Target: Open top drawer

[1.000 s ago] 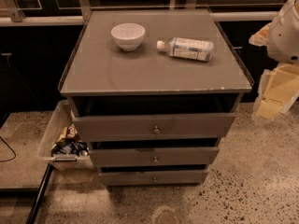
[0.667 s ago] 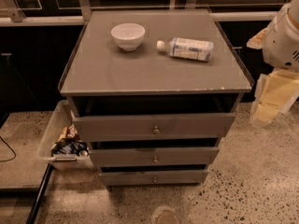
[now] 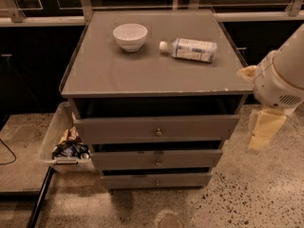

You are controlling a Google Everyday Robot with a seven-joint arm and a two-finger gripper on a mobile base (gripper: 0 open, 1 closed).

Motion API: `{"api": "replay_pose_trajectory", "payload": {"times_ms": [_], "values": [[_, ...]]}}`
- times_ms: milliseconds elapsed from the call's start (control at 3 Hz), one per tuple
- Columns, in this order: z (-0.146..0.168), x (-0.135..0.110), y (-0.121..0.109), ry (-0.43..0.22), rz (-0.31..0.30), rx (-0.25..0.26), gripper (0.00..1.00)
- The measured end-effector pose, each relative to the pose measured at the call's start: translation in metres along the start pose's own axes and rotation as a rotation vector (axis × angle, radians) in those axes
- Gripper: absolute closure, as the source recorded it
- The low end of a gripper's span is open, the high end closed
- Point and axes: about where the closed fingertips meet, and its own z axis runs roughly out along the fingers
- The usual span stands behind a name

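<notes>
Drawers, three of them, made up the front of a squat grey cabinet with a flat matte top (image 3: 118,75). The top drawer (image 3: 123,128), a wide grey wooden front with a small round metal knob (image 3: 158,132) at its centre, sat directly under the cabinet's top slab, and a dark band of shadow showed between slab and drawer front. How far out of the cabinet it stood could not be told. Beneath it came a narrower grey middle drawer front (image 3: 123,159) and a still shorter grey bottom drawer front (image 3: 128,180), each with a like knob.

On the cabinet's top, towards the back, a small round white bowl (image 3: 129,36) stood upright. Just to its right, a clear plastic bottle with a pale label (image 3: 192,49) lay on its side, apart from the bowl, with its white cap pointing towards the bowl.

The robot's white rounded arm (image 3: 280,77) came in beside the cabinet's front right corner. The cream-coloured gripper (image 3: 261,133) hung below it, off the cabinet's right side at about the height of the top drawer, well apart from the knob and touching nothing visible. It was spread open; nothing was seen in it.

Against the cabinet's left side, a clear plastic bin (image 3: 51,136) held crumpled snack packets (image 3: 71,146). A speckled stone floor (image 3: 247,198) lay around the cabinet.
</notes>
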Motion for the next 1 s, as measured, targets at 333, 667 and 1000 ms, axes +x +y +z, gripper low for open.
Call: {"api": "replay_pose_trajectory", "payload": {"times_ms": [333, 667, 1000], "values": [[0.038, 0.011, 0.001, -0.065, -0.071, 0.012, 0.00], [0.039, 0.011, 0.001, -0.066, -0.071, 0.011, 0.00], [0.081, 0.013, 0.004, -0.086, -0.054, -0.035, 0.00]]}}
